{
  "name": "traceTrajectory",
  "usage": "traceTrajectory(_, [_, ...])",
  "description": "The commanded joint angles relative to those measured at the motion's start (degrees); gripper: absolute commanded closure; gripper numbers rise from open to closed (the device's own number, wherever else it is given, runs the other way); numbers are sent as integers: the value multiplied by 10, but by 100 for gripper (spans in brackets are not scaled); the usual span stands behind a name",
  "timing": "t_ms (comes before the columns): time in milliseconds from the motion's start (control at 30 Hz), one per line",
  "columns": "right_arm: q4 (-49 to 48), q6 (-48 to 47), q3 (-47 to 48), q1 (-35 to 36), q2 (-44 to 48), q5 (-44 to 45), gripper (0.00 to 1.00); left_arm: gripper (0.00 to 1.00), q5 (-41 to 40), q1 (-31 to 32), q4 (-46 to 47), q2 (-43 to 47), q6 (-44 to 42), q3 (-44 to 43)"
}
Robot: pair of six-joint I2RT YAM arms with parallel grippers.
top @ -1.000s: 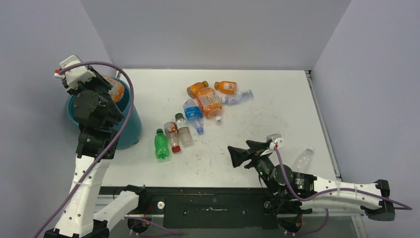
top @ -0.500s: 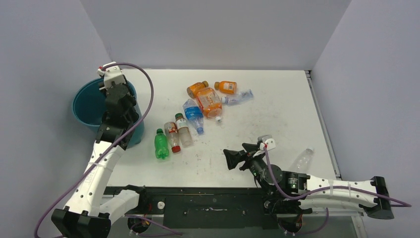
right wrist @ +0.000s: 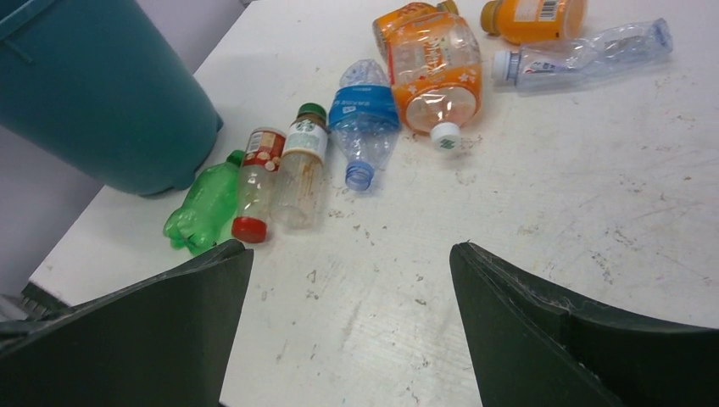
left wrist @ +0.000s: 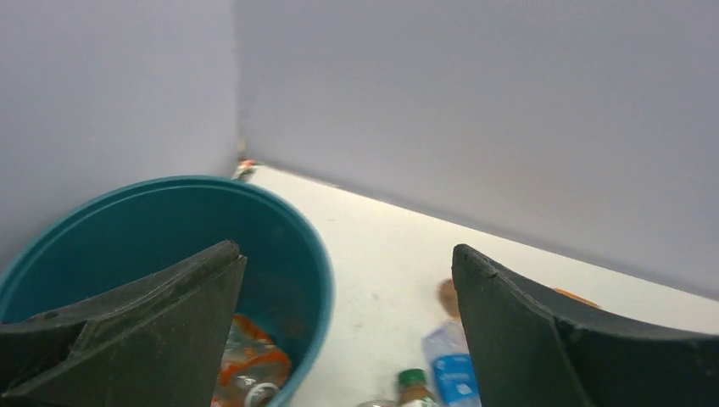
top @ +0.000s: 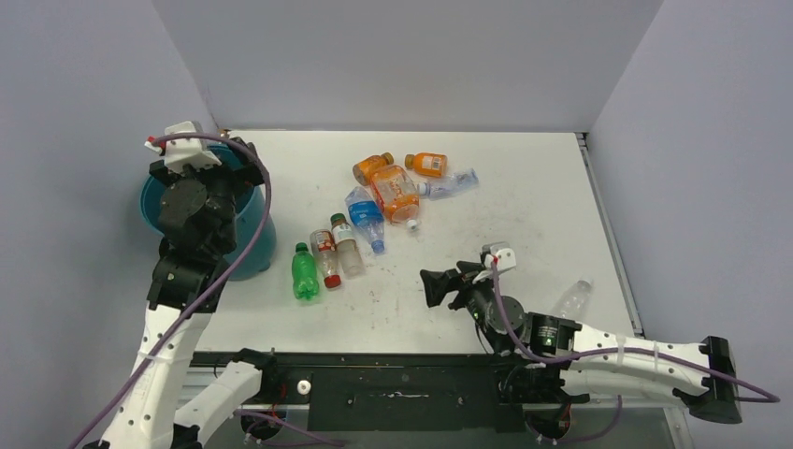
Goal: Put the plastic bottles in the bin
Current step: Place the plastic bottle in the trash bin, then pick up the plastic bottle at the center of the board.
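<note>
The teal bin (top: 254,241) stands at the table's left edge, and an orange bottle (left wrist: 250,365) lies inside it. My left gripper (top: 208,161) hangs open and empty above the bin's rim (left wrist: 318,271). Several plastic bottles lie mid-table: a green one (top: 304,271), a red-capped one (top: 324,257), a green-capped one (top: 346,245), a blue-labelled one (top: 365,217), a big orange one (top: 396,192), two small orange ones (top: 372,166) and a clear one (top: 451,184). My right gripper (top: 428,288) is open, well above bare table (right wrist: 349,248), well to the right of the green bottle (right wrist: 203,208).
Another clear bottle (top: 570,301) lies alone near the right edge, beside my right arm. Grey walls close the table at the back and on both sides. The bin's wall (right wrist: 102,93) stands just left of the green bottle.
My left gripper held an orange bottle over the bin and has opened; the bottle now lies in the bin. My right gripper has slid a little to the left.
</note>
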State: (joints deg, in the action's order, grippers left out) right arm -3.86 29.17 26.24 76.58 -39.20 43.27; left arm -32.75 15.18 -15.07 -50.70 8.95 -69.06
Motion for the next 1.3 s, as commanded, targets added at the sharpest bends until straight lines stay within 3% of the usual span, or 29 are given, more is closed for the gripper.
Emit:
traceTrajectory(0, [27, 42, 58, -110, -71, -117, 10, 8, 196, 29, -41, 13, 63, -13])
traceTrajectory(133, [-19, 72, 66, -276, -159, -333, 9, 7, 370, 57, -44, -3, 76, 26])
traceTrajectory(267, [-55, 64, 90, -313, -240, -335, 8, 7, 458, 58, -1, -5, 96, 89])
traceTrajectory(567, [-211, 55, 138, -388, -464, -391, 1, 6, 464, 59, 186, 59, 168, 276])
traceTrajectory(667, [-261, 44, 145, -402, -516, -403, 5, 6, 454, 57, 224, 78, 184, 318])
traceTrajectory(967, [-342, 12, 185, -408, -624, -428, 10, 7, 446, 57, 221, 95, 192, 324])
traceTrajectory(1267, [-341, 14, 231, -414, -682, -428, 26, 7, 457, 57, 222, 94, 202, 328])
